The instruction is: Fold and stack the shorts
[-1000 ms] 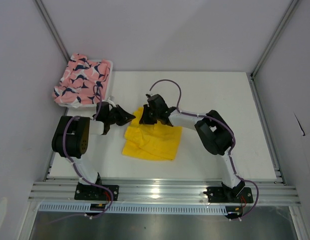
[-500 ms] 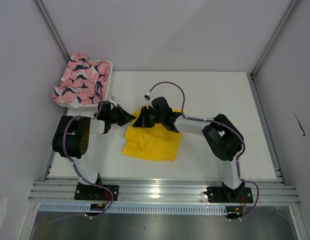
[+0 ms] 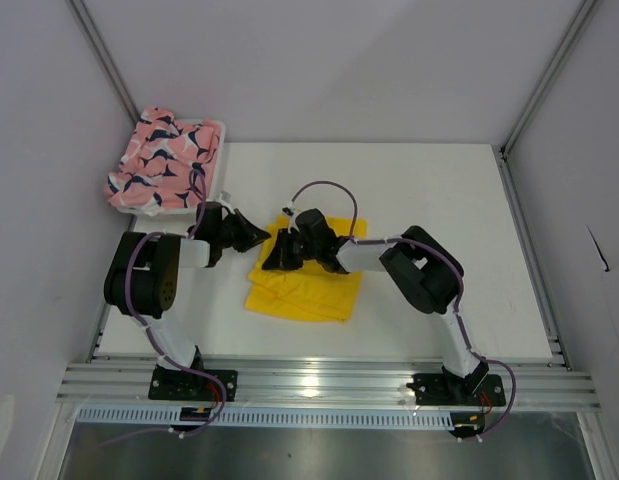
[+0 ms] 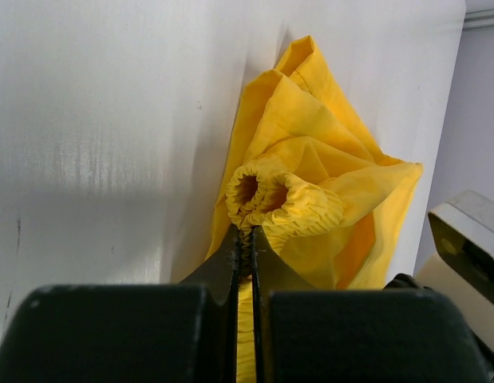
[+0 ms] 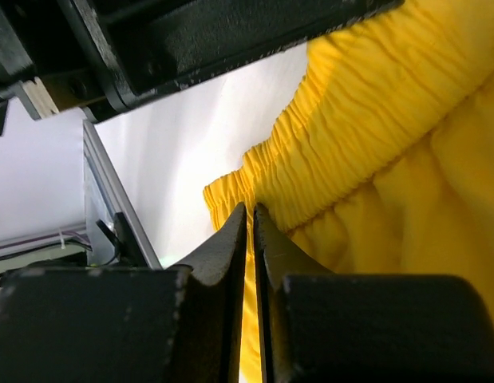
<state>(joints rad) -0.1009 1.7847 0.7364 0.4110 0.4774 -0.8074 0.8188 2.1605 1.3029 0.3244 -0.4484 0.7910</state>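
Observation:
The yellow shorts (image 3: 307,285) lie crumpled on the white table (image 3: 439,230) between the two arms. My left gripper (image 3: 266,237) is shut on their gathered elastic waistband (image 4: 282,199) at the cloth's far left corner. My right gripper (image 3: 271,262) is just beside it, its fingers shut and empty over the waistband edge (image 5: 342,120), with yellow cloth showing beneath them. In the left wrist view my left gripper (image 4: 247,234) pinches the bunched band. In the right wrist view my right gripper (image 5: 250,210) is over the gathered waistband. The pink whale-print shorts (image 3: 164,160) lie heaped at the far left.
The pink pair rests in a white basket (image 3: 218,128) at the table's far left corner, close behind the left arm. Grey walls with aluminium posts close in both sides. An aluminium rail (image 3: 319,385) runs along the near edge.
The left gripper has closed on the waistband. The right gripper has moved left and nearer over the yellow shorts, ending next to the left gripper.

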